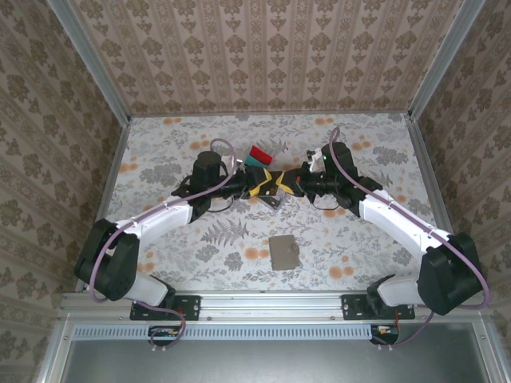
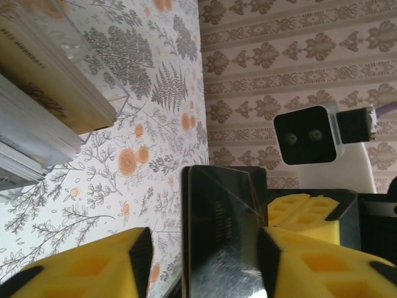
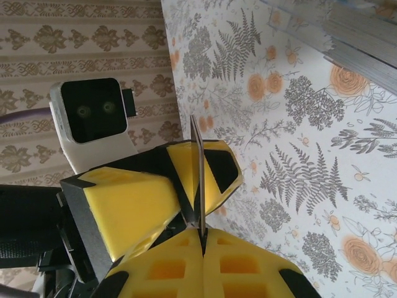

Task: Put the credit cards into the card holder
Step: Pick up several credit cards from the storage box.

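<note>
Dark plastic is what the two hands are meeting over: the dark card (image 2: pixel 223 242) is hanging on edge in the air above the middle of the worktop (image 1: pixel 343 239). The right hand (image 3: pixel 201 241) is clenching one end of it tight between both pads, which is why the card is standing so straight and thin in the right wrist view. The left hand (image 2: pixel 201 254) is straddling the opposite end with its fingers parted. One pad is appearing to sit against the card, while a strip of flowered worktop is showing between the other pad and the plastic, so it is not gripping yet. This is looking like a hand-over in mid-air, probably to give the left hand a hold better suited to sliding the card into a slot. The card holder (image 1: pixel 283 251) is lying flat on the worktop, nearer the arm bases and well apart from both hands, with nothing touching it; whether it is folded shut I cannot tell. The red card (image 1: pixel 259 151) and the teal card (image 1: pixel 257 162) are waiting just behind the hands, near the clear rack (image 2: pixel 93 59), so most of the task is looking undone.
</note>
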You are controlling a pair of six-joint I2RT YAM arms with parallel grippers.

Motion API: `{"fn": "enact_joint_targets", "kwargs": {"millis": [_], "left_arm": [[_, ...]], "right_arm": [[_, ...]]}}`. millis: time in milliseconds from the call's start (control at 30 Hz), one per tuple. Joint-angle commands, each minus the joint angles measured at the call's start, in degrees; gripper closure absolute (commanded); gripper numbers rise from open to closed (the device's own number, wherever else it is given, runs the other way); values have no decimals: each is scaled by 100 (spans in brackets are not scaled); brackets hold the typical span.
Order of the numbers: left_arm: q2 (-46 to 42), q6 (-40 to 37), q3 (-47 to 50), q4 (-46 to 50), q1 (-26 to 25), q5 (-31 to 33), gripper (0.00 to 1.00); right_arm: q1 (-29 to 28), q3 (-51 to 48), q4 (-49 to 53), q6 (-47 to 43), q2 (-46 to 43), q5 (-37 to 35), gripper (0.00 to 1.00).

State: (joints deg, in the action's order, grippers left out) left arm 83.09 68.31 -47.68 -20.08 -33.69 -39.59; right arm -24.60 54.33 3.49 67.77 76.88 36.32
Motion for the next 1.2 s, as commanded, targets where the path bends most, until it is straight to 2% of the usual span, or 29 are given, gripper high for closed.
{"fn": "enact_joint_targets", "kwargs": {"millis": [0, 300, 367, 533, 633, 1000, 1133, 1167], "left_arm": [[61, 284, -171, -455, -15, -242, 60], [-8, 649, -130, -715, -6, -146, 100], [-33, 812, -70, -850, -6, -76, 100], [-142, 1227, 84, -1131, -15, 141, 100], [-154, 1430, 140, -1338, -23, 189, 100], [26, 1990, 215, -2102, -197, 205, 100], [39, 2119, 278, -2333, -208, 233, 100], [24, 2166, 313, -2440, -197, 234, 97]], "right_arm": [[47, -86, -212, 187, 62, 253, 100], [182, -180, -197, 88, 46, 261, 99], [183, -168, -237, 96, 43, 278, 94], [183, -153, -466, 140, -43, 288, 71], [169, -128, -597, 152, -30, 331, 65], [26, 41, -932, 173, 394, 442, 63], [16, 44, -593, 45, 384, 118, 72], [25, 33, -427, -18, 347, -29, 73]]}}
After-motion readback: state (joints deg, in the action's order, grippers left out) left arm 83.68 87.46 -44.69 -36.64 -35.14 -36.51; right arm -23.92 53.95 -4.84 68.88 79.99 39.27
